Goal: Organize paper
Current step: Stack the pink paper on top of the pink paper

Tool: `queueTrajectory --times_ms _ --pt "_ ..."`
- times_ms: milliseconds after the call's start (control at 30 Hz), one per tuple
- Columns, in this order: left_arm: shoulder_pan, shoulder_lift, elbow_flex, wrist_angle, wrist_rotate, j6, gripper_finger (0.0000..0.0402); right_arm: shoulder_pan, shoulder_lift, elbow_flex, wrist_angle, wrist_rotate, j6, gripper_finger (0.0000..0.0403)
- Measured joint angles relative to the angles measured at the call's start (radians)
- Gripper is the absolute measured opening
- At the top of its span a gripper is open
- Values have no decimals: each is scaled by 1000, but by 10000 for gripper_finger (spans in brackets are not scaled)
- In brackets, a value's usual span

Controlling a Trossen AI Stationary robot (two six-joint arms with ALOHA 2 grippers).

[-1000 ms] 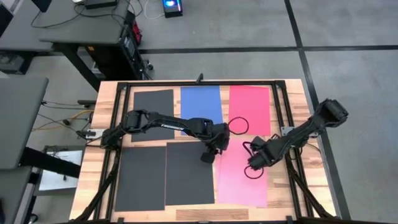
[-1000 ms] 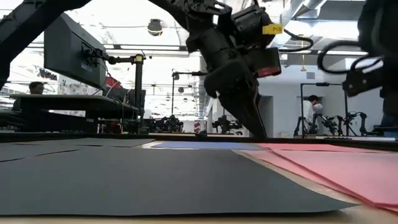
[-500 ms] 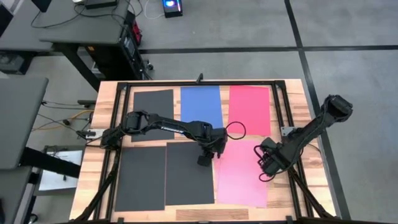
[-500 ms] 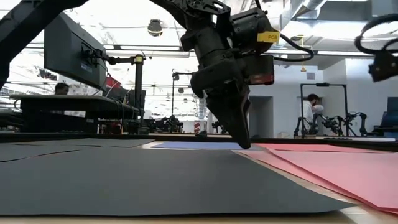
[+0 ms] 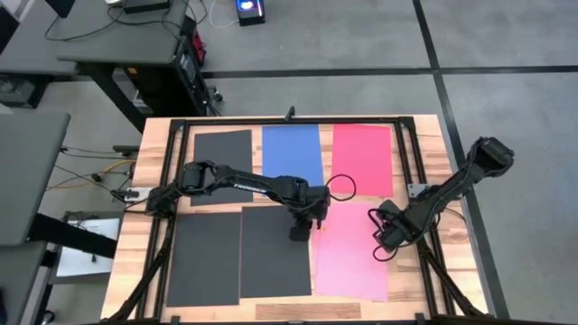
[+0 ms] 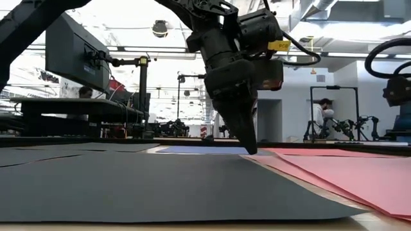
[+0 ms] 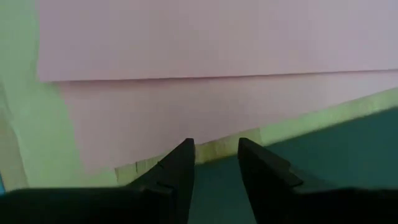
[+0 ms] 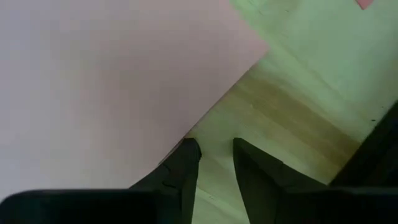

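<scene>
High view: seven sheets of paper lie on the wooden table [image 5: 424,144] in two rows. In the upper row, from the frame's left, are a dark grey sheet [image 5: 221,153], a blue sheet [image 5: 291,152] and a red sheet [image 5: 363,158]. In the lower row are two larger dark sheets [image 5: 240,255] side by side and two overlapping pink sheets [image 5: 352,253] at lower right. The left gripper [image 5: 301,230] reaches in from the left and sits at frame centre, over the narrow strip between the right-hand dark sheet and the pink ones. The right gripper [image 5: 386,246] comes from the right and hangs at the pink sheets' right edge.

Low view: the left gripper [image 6: 249,149] points steeply down at centre, its tip at the table surface, seemingly touching, though contact is hard to confirm. Dark paper fills the foreground; pink lies at lower right. A person [image 6: 323,115] stands far back in the room.

Left wrist view: the fingers [image 7: 180,171] stand slightly apart, holding nothing, over bare wood between the pink and dark paper.

Right wrist view: the fingers [image 8: 186,163] are narrowly parted with nothing between them, beside the pink sheet's edge, over wood.
</scene>
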Motion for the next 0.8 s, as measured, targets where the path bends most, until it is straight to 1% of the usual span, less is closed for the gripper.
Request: queueTrajectory --times_ms 233,533,800 --pt "2 50 5 17 14 -19 109 -52 1 -2 6 -13 -56 91" --pt "1 61 10 46 16 -23 109 -143 1 -2 21 -24 -149 91" --pt "0 61 8 57 9 -26 109 -183 2 -2 27 -12 -169 91"
